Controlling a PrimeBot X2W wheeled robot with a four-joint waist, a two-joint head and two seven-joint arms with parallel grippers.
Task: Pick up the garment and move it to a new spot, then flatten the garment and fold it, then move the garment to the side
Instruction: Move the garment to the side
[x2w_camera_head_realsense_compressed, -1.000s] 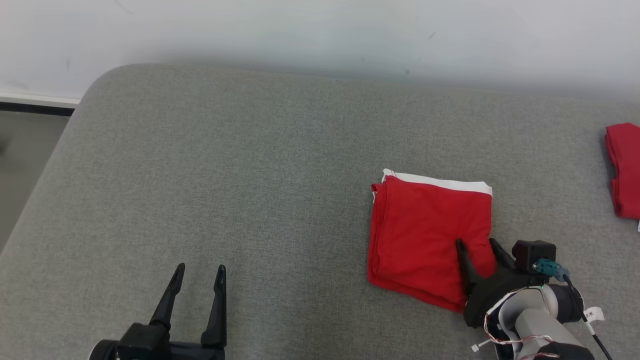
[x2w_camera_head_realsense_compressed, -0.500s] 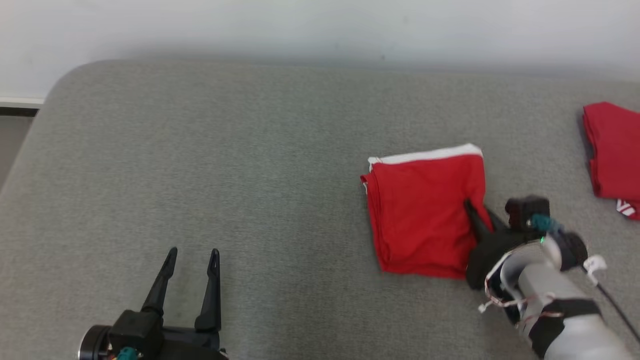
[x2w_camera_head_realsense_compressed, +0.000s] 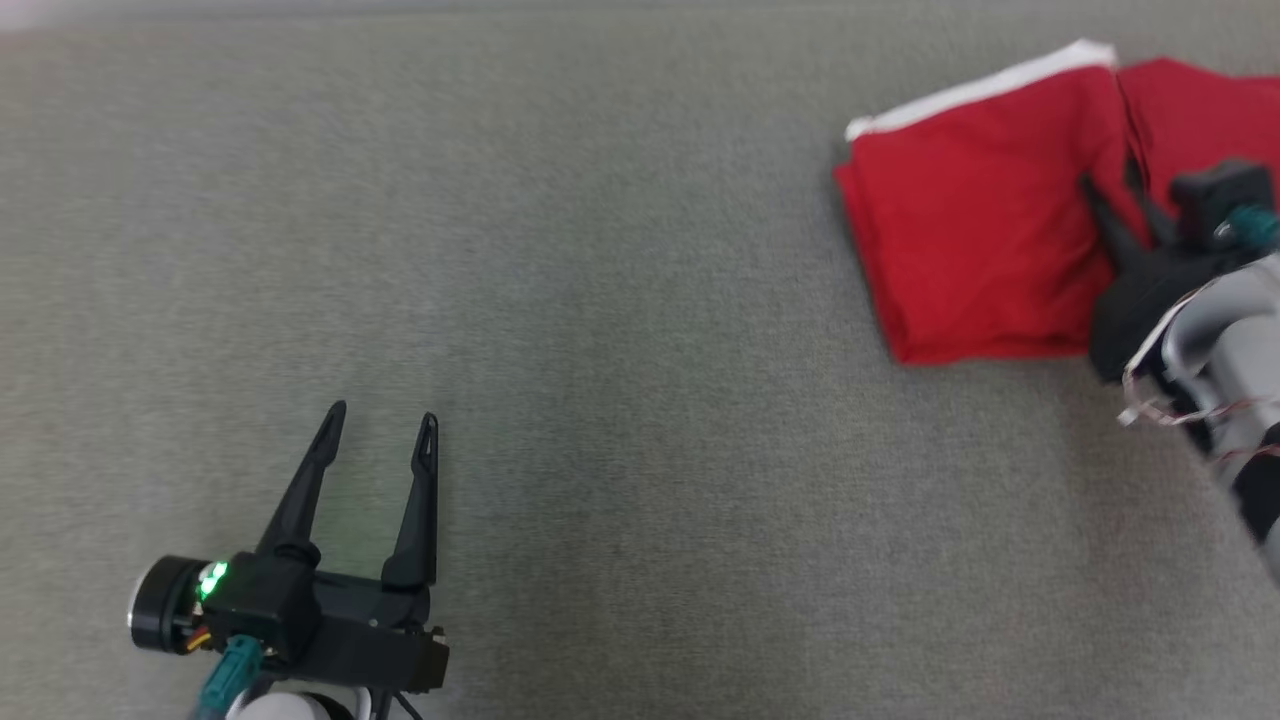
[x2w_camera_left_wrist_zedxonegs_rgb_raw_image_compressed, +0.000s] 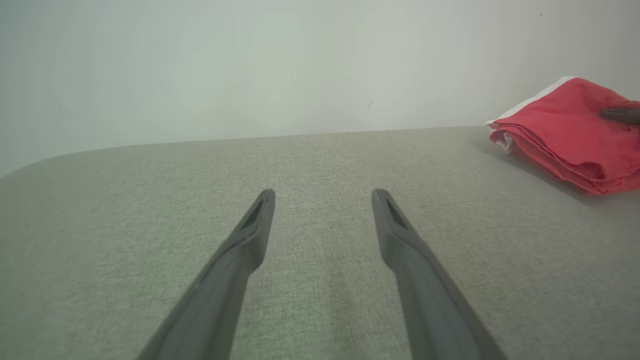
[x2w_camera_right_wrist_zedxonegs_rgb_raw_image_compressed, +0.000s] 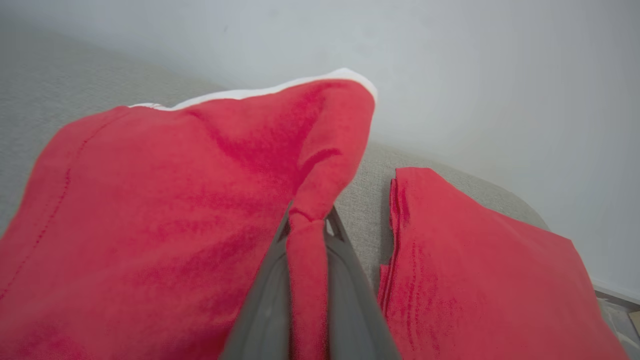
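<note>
The garment is a folded red cloth with a white band along its far edge, held up over the upper right of the grey surface. My right gripper is shut on its right edge. In the right wrist view the red fabric is pinched between the two fingers and bunches upward. From the left wrist the garment appears at the far right. My left gripper stands open at the lower left, far from the cloth, with nothing between its fingers.
A second folded red cloth lies just right of the held one, also seen in the head view as red cloth. The grey padded surface stretches wide between the two arms. A pale wall stands behind.
My right gripper shut on the garment's right edge and lifted it and carried it right, toward the second red cloth. The head camera has tilted and turned. The left gripper stays open.
</note>
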